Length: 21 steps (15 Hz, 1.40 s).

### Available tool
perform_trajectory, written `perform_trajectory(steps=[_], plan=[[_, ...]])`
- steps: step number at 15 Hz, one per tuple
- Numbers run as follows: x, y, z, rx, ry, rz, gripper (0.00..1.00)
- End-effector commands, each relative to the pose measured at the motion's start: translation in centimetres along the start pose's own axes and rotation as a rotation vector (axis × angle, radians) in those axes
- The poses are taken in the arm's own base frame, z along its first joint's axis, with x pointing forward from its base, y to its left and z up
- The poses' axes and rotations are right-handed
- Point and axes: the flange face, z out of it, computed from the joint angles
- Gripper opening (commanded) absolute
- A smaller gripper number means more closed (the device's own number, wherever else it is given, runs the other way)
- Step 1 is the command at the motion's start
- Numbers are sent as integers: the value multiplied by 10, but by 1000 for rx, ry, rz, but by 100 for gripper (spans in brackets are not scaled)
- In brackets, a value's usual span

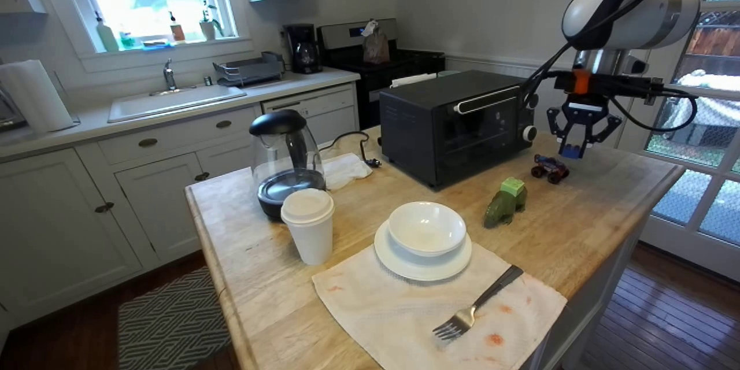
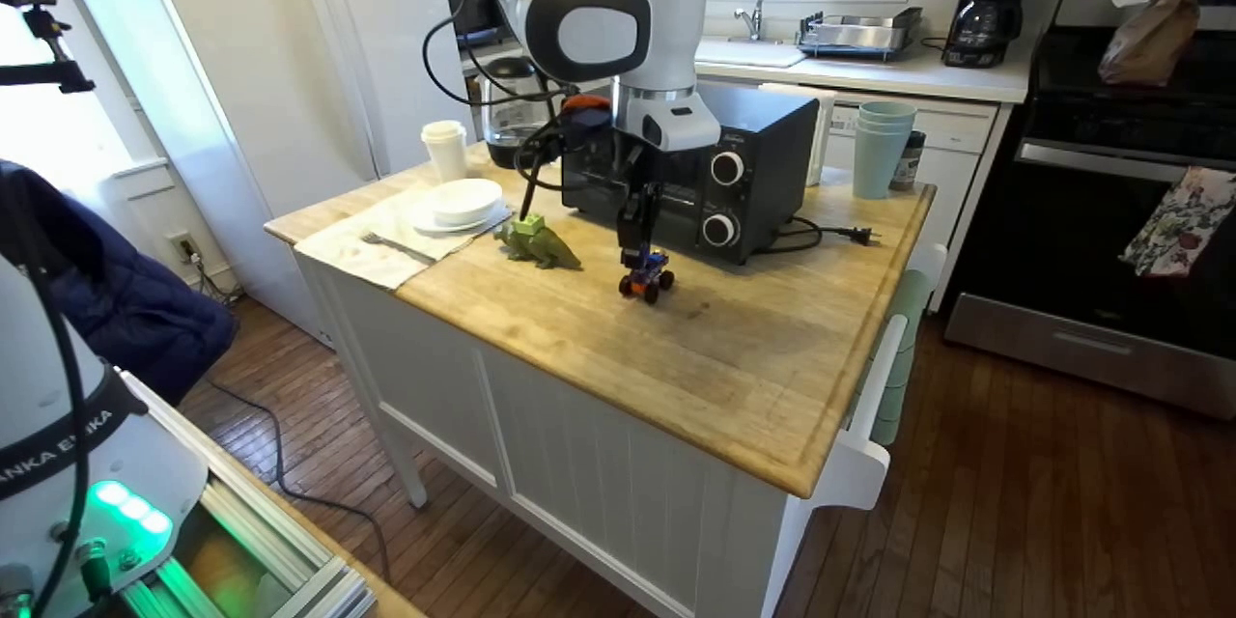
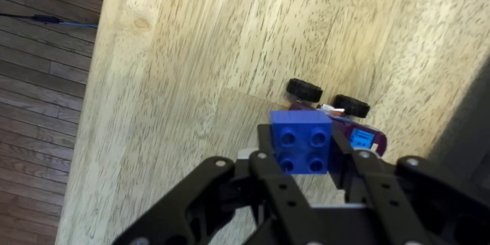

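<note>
My gripper is shut on a blue toy brick, with one finger pad on each side and the studs showing in the wrist view. Just beyond the brick lies a toy monster truck, purple with black wheels and partly hidden by brick and finger. In an exterior view the brick hangs above and beside the truck; whether they touch I cannot tell. A green dinosaur figure stands nearby on the wooden table, a light green brick on its back.
A black toaster oven stands close to the arm. Farther along are a white bowl on a plate, a fork on a cloth, a paper cup and a glass kettle. Teal cups stand at a table corner.
</note>
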Motion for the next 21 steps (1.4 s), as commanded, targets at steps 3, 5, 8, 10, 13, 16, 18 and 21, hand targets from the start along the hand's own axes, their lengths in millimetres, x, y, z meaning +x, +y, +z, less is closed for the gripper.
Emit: perform_trajectory(steps=[3, 5, 8, 10, 13, 16, 18, 21], plan=[[-45, -23, -19, 16, 92, -51, 11], [-64, -29, -21, 7, 99, -62, 11], [-80, -33, -26, -26, 109, -25, 11], [-88, -33, -29, -38, 128, 8, 11], [-109, -33, -30, -46, 143, 25, 11], [-130, -29, -28, -62, 126, 46, 11], [-139, -28, -24, -60, 126, 70, 11], [-157, -26, -18, -46, 121, 108, 11]])
